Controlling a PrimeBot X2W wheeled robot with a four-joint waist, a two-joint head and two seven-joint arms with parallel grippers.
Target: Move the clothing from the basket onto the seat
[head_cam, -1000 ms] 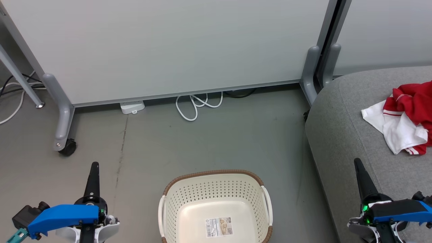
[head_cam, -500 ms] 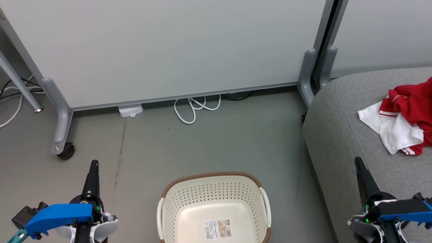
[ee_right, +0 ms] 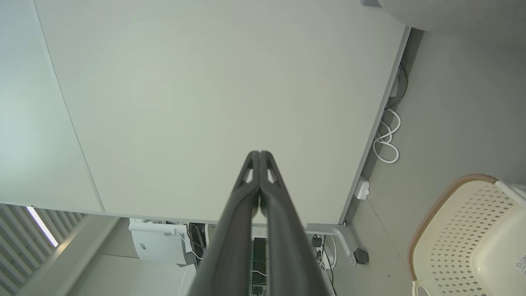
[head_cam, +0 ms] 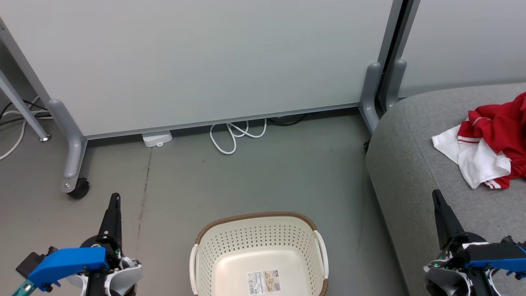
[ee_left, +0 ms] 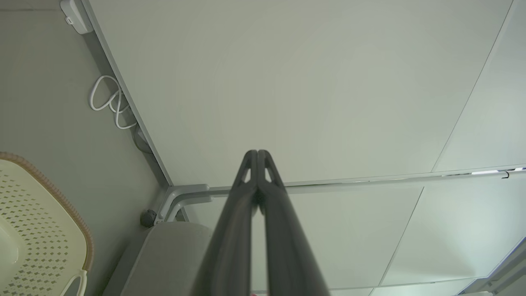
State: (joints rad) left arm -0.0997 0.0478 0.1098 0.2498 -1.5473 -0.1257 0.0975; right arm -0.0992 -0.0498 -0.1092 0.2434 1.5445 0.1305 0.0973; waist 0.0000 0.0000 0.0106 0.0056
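A pale grey partition panel (head_cam: pixel 205 61) on grey legs spans the far side of the grey floor (head_cam: pixel 267 172). The light grey seat (head_cam: pixel 411 172) stands at the floor's right side, its rounded far corner close to one partition leg.

The cream perforated basket (head_cam: pixel 254 240), with a brown woven-look rim, stands on the floor at the near edge, just left of the seat but not touching it. The red and white clothing (head_cam: pixel 489 144) lies crumpled on top of the seat, back from the seat's left edge and well apart from the basket; a white panel with striped trim spreads toward that edge.

The left gripper (head_cam: pixel 115 201) hangs over the floor left of the basket. In the left wrist view its fingers (ee_left: pixel 246 193) meet at the tips with nothing between them. The right gripper (head_cam: pixel 436 198) hangs over the seat's near left edge, and its fingers (ee_right: pixel 246 197) are likewise pressed tip to tip on nothing.

A looped white cable (head_cam: pixel 234 133) lies on the floor at the partition's foot, beside a small white box (head_cam: pixel 156 138). A black castor (head_cam: pixel 78 189) sits under the left leg. A paper label (head_cam: pixel 264 282) lies on the basket's bottom.
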